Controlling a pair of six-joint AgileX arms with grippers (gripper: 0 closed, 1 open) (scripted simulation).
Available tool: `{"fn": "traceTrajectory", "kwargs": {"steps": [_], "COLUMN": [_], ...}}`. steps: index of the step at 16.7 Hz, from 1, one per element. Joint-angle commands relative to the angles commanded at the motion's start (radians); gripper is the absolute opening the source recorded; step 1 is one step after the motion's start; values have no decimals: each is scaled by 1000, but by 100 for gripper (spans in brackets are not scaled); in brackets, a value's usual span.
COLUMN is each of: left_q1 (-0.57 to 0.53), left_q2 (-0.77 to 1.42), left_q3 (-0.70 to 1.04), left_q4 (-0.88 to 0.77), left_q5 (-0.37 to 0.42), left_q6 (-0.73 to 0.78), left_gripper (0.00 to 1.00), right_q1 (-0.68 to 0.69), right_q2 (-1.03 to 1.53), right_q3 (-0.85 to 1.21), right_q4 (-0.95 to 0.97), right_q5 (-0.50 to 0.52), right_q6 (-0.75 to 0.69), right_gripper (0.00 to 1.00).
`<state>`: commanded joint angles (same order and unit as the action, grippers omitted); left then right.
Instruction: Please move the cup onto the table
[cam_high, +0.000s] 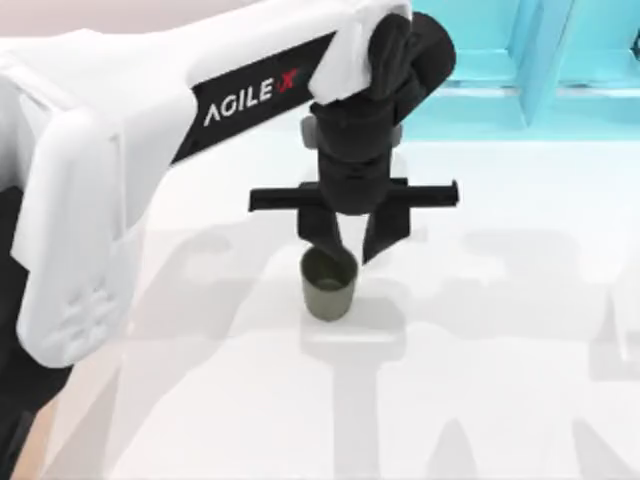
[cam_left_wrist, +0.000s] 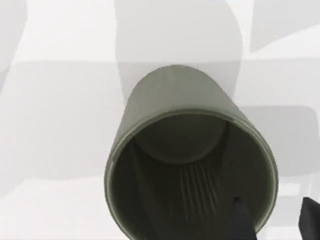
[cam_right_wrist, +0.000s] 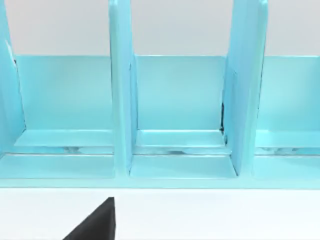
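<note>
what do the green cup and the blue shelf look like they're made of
The cup looks like matte plastic or glazed ceramic: even olive colour, thin rim, faint streaks inside; it's hard to say which. The shelf looks like painted wood or board: flat light-blue panels with squared edges and a soft sheen.

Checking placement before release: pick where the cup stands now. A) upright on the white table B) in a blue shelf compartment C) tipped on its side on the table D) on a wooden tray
A: the cup stands upright on the table, with the left gripper straddling its rim.
</note>
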<state>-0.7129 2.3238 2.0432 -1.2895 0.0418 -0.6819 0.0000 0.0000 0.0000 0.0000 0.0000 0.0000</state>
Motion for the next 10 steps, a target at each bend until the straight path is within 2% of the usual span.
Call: {"fn": "traceTrajectory", "kwargs": {"steps": [6, 10], "left_q1": [0, 0], "left_q2": [0, 0], "left_q3": [0, 0], "left_q4": [0, 0], "left_q5": [0, 0], "left_q6": [0, 0], "left_gripper": [98, 100], "right_q1": [0, 0], "right_q2": [0, 0], "right_q3": [0, 0], "right_q4": [0, 0], "right_q5": [0, 0], "right_q6": [0, 0], "right_gripper": [100, 100]}}
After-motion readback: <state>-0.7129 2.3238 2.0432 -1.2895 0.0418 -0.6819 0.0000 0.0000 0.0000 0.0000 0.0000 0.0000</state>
